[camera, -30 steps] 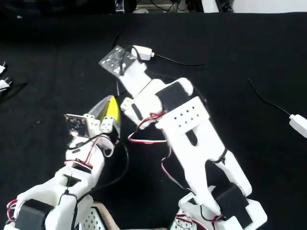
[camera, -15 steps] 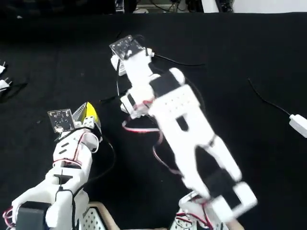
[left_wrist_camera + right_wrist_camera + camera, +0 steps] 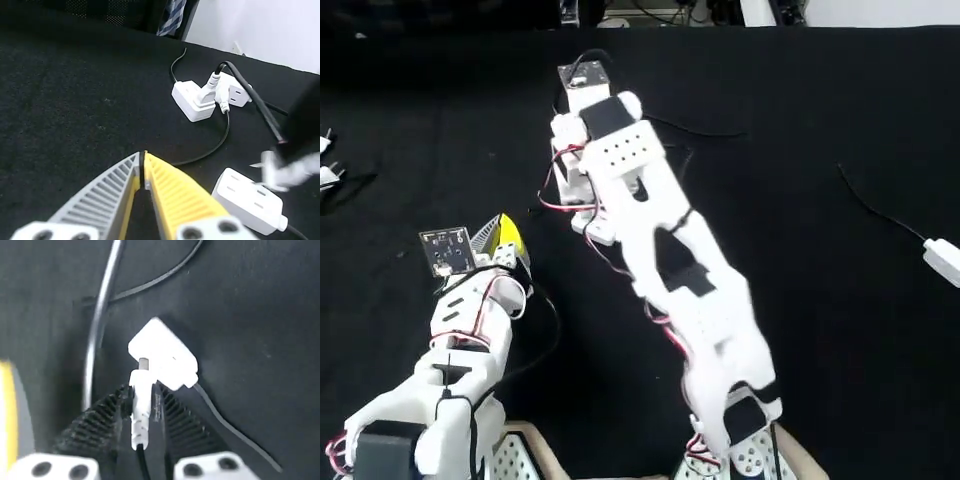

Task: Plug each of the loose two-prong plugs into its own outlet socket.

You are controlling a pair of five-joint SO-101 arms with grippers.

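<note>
Closest to the tabletop's (image 3: 820, 130) near edge, toward its left corner, the left arm (image 3: 470, 340) holds the left gripper (image 3: 142, 162) clenched, grey and yellow jaws pressed together with nothing between them. Just beyond its tip, the left wrist view shows a white socket (image 3: 250, 200) lying flat. Farther on lies another socket with a plug in it (image 3: 192, 102), a black cord (image 3: 220, 145) curling away from it, and a third socket (image 3: 239, 95) just behind. At the left edge, two loose plugs (image 3: 326, 160) lie well apart from both arms, and at the right edge a lone socket (image 3: 942, 258) trails its own thin cord (image 3: 868, 205). The right arm (image 3: 660, 250) stretches from the near edge across the middle toward the far edge, and from above its wrist covers what it works on. There the right gripper (image 3: 143, 396) grasps a white plug (image 3: 140, 382) by its body. The plug's prong end is in the air above a white socket block (image 3: 165, 357), with the prongs still bare. A thick dark cable (image 3: 102, 305) runs beside them.
</note>
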